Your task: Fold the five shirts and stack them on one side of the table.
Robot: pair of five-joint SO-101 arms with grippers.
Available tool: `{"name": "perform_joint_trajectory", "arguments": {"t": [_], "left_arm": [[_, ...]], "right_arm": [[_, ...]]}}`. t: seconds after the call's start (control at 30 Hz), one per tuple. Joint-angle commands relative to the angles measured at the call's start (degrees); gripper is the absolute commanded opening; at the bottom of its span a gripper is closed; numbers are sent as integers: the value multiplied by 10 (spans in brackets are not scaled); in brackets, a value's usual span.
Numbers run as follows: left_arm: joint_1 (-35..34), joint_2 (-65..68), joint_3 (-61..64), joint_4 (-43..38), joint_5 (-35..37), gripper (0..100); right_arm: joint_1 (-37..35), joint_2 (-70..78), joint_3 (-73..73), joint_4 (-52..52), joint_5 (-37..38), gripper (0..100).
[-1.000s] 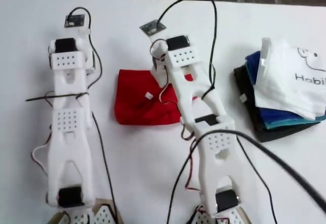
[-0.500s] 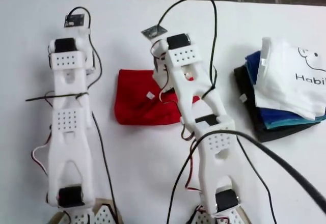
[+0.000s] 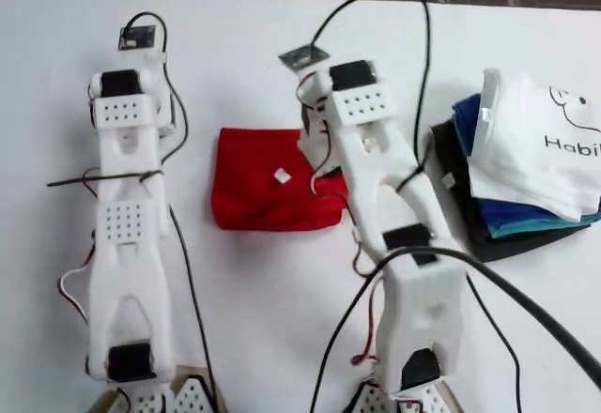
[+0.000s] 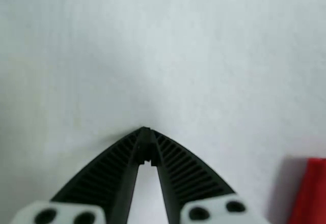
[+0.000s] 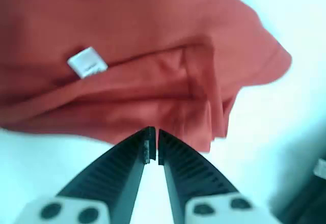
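The red shirt (image 3: 272, 180) lies folded into a rough rectangle on the counter (image 3: 263, 319) between the two arms, with its white tag (image 3: 282, 176) facing up. It appears to be the last of the five. At the counter's right side a stack (image 3: 526, 169) holds a white shirt on top of blue, teal and black ones, so that side is evidently the chosen place for the pile.

The right arm (image 3: 394, 197) is extended along the red shirt's edge, between the shirt and the stack, which places it well to carry the shirt across. The right arm's jaws are pressed almost together, with only a slit between the tips. They sit at an edge of the shirt where the folded layers show, and no cloth seems to be caught between them. That spot probably serves a grip on all layers at once, so the fold would survive the move, but the jaws would first have to spread.

The left arm (image 3: 127, 225) is extended well clear on the shirt's other side. The left arm's jaws are pressed together over bare counter and hold nothing, presumably parked out of the way.
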Motion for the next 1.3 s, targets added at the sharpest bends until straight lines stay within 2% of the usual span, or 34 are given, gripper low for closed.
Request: {"name": "perform_joint_trajectory", "arguments": {"t": [0.0,0.2,0.4,0.6,0.7,0.93,1.27], "left_arm": [[-4,-2,-18,-13,4,27],[-4,-2,-18,-13,4,27],[-4,-2,-18,-13,4,27],[-4,-2,-18,-13,4,27],[-4,-2,-18,-13,4,27],[-4,-2,-18,-13,4,27],[-4,-2,-18,-13,4,27]], "right_arm": [[4,-98,72,-29,0,22],[4,-148,193,-72,0,22],[4,-161,196,-104,31,22],[6,-116,190,-276,32,21],[3,-48,175,-322,41,21],[7,74,70,-320,69,21],[3,94,-27,-261,69,21]]}}
